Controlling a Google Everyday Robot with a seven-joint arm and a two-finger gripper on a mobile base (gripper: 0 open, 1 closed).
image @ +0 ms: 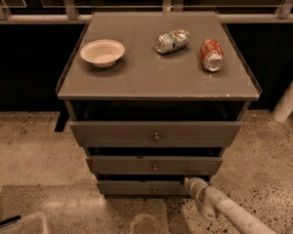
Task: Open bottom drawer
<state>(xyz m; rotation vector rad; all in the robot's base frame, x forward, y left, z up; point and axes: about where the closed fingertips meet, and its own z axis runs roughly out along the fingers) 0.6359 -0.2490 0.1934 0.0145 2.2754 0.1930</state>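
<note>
The bottom drawer [132, 187] is the narrowest and lowest of three grey-brown fronts in the cabinet, with a small round metal knob [154, 189] at its centre. Its front sits further back than the two fronts above it. My gripper [189, 182] is at the end of the white arm [224, 208] that comes in from the lower right. It is at the right part of the bottom drawer's front, to the right of the knob, close to or touching the front's upper edge.
The middle drawer [155, 165] and the top drawer [156, 134] stick out above. On the cabinet top [156, 72] are a white bowl [102, 52], a silver-green can [173, 41] and a red can [211, 54], both lying down. A white post [289, 101] stands at the right and a clear bin [24, 224] at the lower left.
</note>
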